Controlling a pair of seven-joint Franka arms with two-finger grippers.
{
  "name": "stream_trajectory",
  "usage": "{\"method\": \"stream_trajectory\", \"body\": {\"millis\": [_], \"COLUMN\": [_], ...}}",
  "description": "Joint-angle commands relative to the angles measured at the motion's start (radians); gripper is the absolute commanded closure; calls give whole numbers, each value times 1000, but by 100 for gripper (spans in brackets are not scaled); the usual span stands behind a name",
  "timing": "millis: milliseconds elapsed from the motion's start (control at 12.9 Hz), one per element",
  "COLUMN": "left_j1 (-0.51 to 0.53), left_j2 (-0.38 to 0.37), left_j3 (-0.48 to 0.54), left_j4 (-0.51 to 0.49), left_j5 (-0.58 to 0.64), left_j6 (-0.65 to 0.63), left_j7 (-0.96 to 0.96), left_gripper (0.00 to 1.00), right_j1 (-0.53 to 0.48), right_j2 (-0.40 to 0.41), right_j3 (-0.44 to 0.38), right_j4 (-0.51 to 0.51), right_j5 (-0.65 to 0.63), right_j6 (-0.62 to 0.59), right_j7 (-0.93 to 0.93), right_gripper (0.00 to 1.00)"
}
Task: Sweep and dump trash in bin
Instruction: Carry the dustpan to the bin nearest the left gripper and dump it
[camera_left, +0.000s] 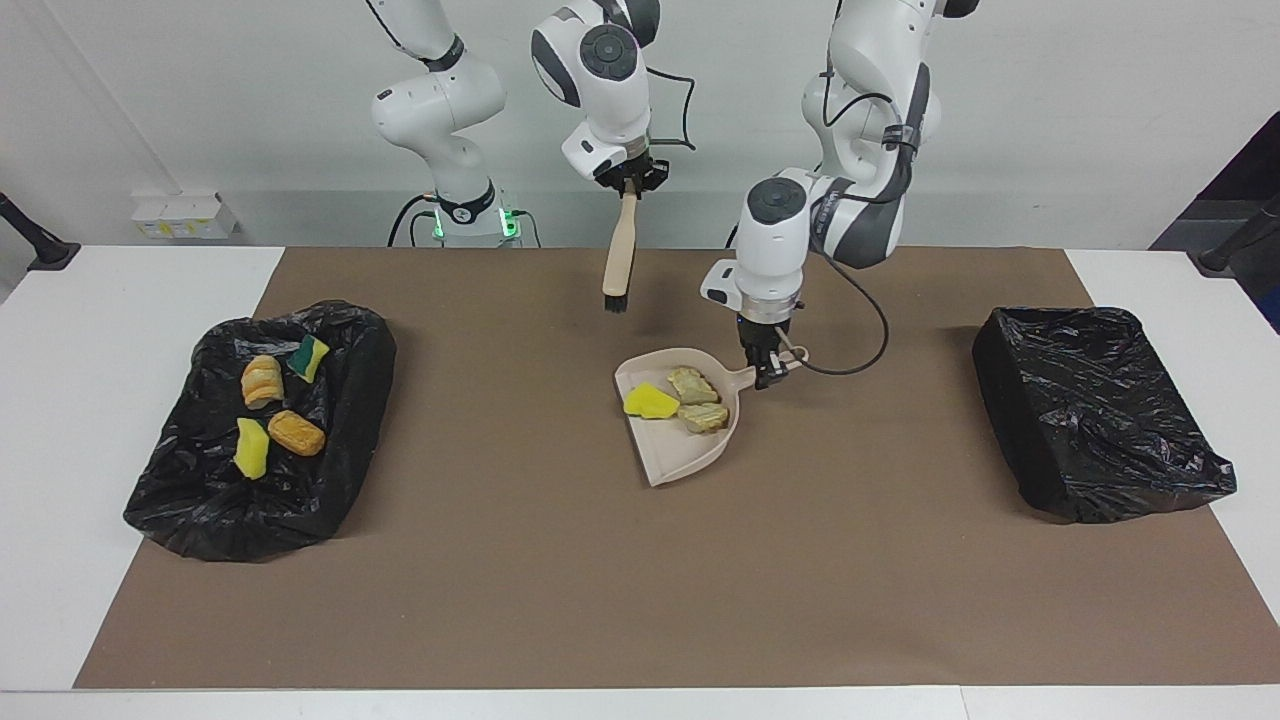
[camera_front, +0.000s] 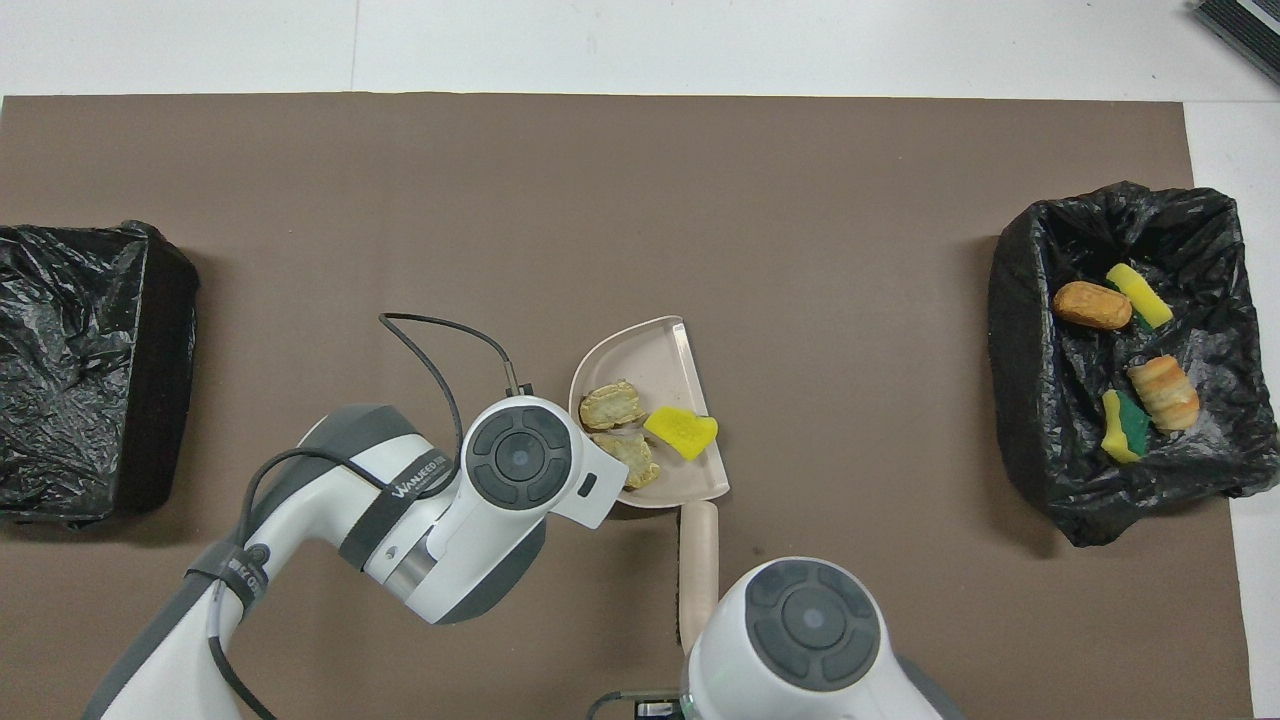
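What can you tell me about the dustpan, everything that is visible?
The dustpan is beige, plastic-looking, with a rounded back wall, a flat open lip and a short handle. The left pincer is shut on that handle. It sits mid-mat, between the two black-lined bins. It carries a yellow sponge piece and two tan bread-like chunks.

High facing view toward the robots, steep overhead view from their end, both over the brown mat.
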Motion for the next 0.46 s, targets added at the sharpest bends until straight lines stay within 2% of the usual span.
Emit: {"method": "stream_trajectory", "body": {"millis": [0,232,386], "left_j1": [58,133,230], "left_j2": [-22,-68,-109], "left_j3": [-3,-3,-3], "left_j4": [22,42,83], "left_j5": [1,6,7], "left_j6": [-52,-73,-151], "left_j7": [69,73,104], "left_gripper": [100,100,100], "right_j1": [19,51,78], "right_j2": [35,43,76], "right_j3": [5,5,5], "right_j4": [-50,-125,-148], "right_j5": [-14,-24,-27], "right_j6": [107,201,249], "right_j7": [-3,-44,-49], "right_gripper": [100,100,100]}}
